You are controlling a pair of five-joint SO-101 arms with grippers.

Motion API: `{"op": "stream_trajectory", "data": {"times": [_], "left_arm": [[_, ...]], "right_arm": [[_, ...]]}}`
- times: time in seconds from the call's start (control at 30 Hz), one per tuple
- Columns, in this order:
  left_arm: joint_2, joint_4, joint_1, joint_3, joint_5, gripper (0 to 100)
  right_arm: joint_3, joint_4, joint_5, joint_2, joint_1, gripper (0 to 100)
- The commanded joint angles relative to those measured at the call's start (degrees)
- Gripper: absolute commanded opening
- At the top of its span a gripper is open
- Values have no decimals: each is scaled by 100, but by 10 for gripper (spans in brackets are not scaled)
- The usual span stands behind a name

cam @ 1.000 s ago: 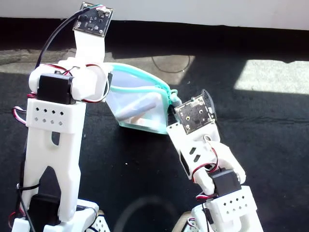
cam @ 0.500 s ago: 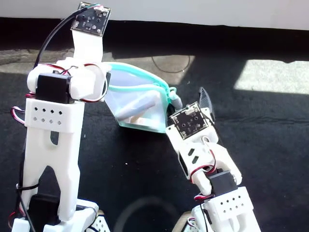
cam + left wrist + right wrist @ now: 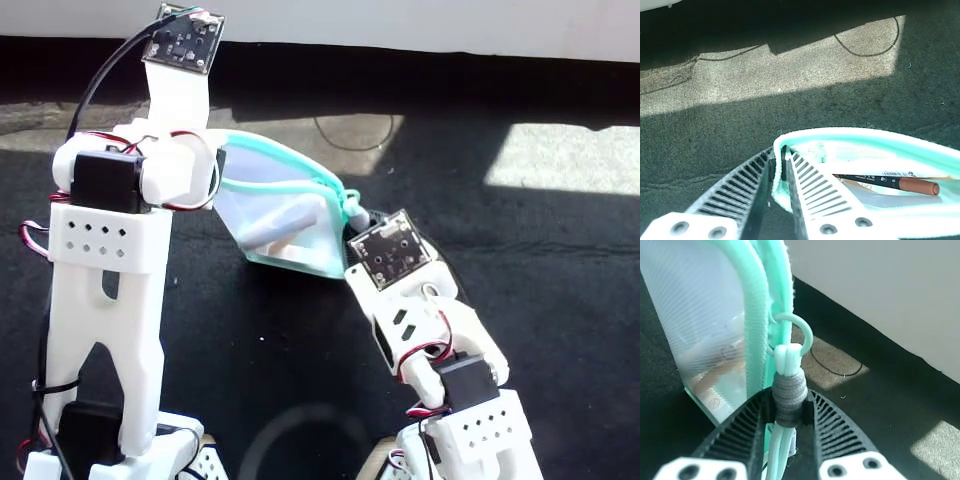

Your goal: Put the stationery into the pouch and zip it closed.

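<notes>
A translucent pouch (image 3: 280, 215) with mint trim is held up off the black cloth between the two arms. My left gripper (image 3: 222, 172) is shut on the pouch's left end; in the left wrist view its fingertips (image 3: 778, 157) pinch the mint rim (image 3: 865, 137). Inside lies a black pen with a brown cap (image 3: 890, 181), and pale stationery (image 3: 290, 222) shows through the wall. My right gripper (image 3: 360, 222) is at the pouch's right end. In the right wrist view it (image 3: 788, 407) is shut on the grey zipper pull (image 3: 789, 390), which hangs from a mint ring (image 3: 792, 332).
Black cloth (image 3: 300, 340) covers the table, with sunlit patches at the back (image 3: 300, 130) and right (image 3: 560, 160). A thin cable loop (image 3: 350, 135) lies behind the pouch. A white wall (image 3: 400, 20) runs along the far edge.
My right gripper has swung left toward the pouch's right end and closed on the zipper pull. The pouch's right end shifted slightly left. The left arm barely moved.
</notes>
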Motion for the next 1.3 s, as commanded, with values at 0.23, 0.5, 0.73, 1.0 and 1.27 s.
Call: {"op": "stream_trajectory", "data": {"times": [0.23, 0.5, 0.73, 1.0, 1.27], "left_arm": [[136, 44, -13, 400, 26, 8], [136, 44, 4, 400, 26, 8], [136, 88, 13, 409, 26, 8], [136, 88, 13, 409, 26, 8], [136, 97, 13, 409, 26, 8]], "right_arm": [[-1815, 2176, -105, -31, -40, 6], [-2422, 2677, -809, 22, -1323, 6], [-1305, 1059, -967, 22, -1262, 31], [-936, 558, -1996, 22, -1156, 165], [-804, 453, -2031, 22, -1156, 129]]}}
